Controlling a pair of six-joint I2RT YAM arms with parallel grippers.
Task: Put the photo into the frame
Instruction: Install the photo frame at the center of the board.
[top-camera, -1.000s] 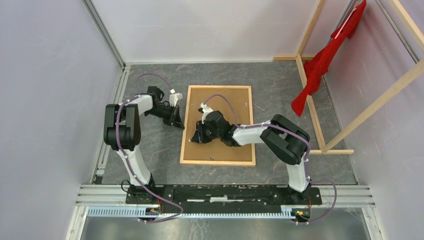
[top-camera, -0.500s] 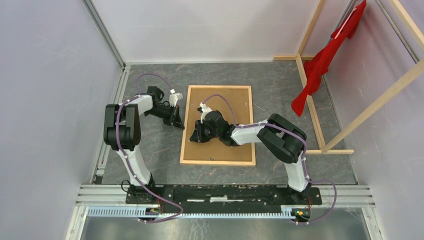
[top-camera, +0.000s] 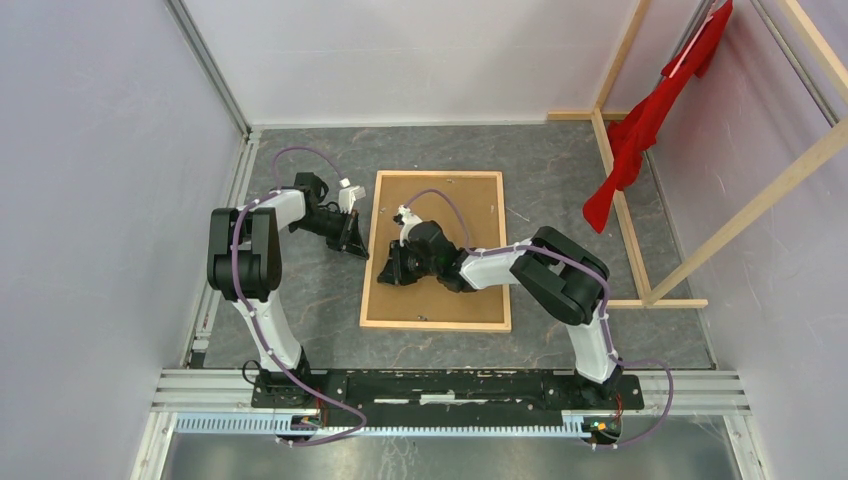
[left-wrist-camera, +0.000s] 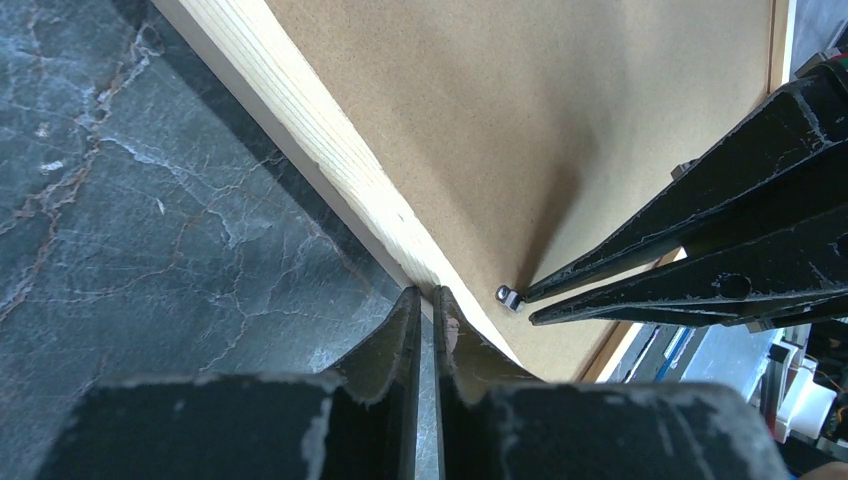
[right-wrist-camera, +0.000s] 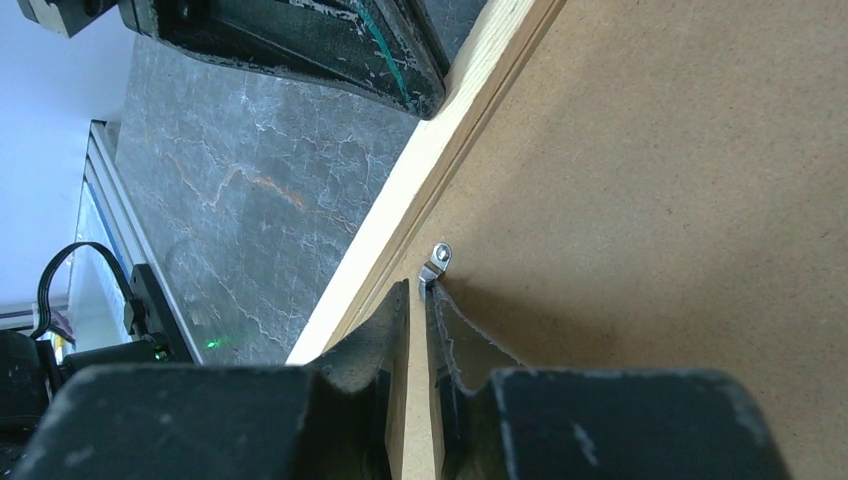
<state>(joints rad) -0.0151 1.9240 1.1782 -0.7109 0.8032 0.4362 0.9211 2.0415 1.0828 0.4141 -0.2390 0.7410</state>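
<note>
So that the frame (left-wrist-camera: 300, 130) does not slide, I think, my left gripper (left-wrist-camera: 425, 292), closed and empty, presses its left rail. My right gripper (right-wrist-camera: 418, 288), nearly closed, is at the metal tab (right-wrist-camera: 436, 262); whether it grips, I cannot make out.

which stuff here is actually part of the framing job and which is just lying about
Job in hand:
- frame, lying face down
- brown backing board set in it
- metal tab on the board's edge

Just lying about:
- red cloth
- wooden rack it hangs on
</note>
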